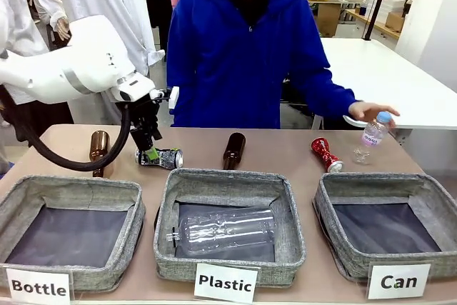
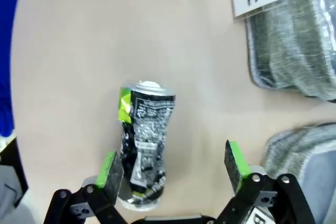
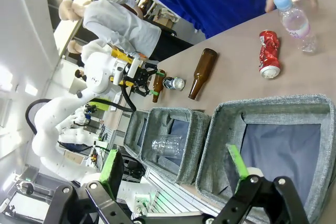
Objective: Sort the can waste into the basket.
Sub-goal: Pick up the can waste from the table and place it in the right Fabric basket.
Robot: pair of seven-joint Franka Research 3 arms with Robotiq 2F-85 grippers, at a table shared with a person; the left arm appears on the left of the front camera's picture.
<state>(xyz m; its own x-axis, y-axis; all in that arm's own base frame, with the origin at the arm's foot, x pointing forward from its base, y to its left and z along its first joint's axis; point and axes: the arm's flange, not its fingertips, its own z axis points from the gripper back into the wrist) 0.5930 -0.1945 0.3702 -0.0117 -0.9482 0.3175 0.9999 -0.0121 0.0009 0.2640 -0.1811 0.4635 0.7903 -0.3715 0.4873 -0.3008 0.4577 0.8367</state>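
Starting at the left, the Bottle basket (image 1: 71,185) sits low and to the left of the left claw (image 1: 149,151), and nothing shows in it but its dark base. That claw hangs fingers-down, jaws spread wide, over the black can (image 2: 144,145), which lies on its side on the table (image 1: 285,141). In the wrist view the can sits between the fingers, crowded against one green pad (image 2: 110,169) and well short of the other.

Judging by its dented, crumpled wall, the can is thin metal and probably empty and light. It looks stiff enough to lift, easy to crush and slick under the print. The best hold looks to be across the narrowed waist, centred between the pads, with a gentle squeeze.

Right of the claw, the Plastic basket (image 1: 228,176) holds one crushed clear bottle (image 1: 225,232). Farther right of the claw, past a brown bottle (image 1: 233,150), the red can (image 1: 326,154) lies on the table, also dented, just behind the Can basket (image 1: 335,248), which appears to hold nothing. The right claw (image 3: 175,163) hovers off to the side of that basket, jaws spread, pinching nothing, and the red can lies beyond its fingertips.
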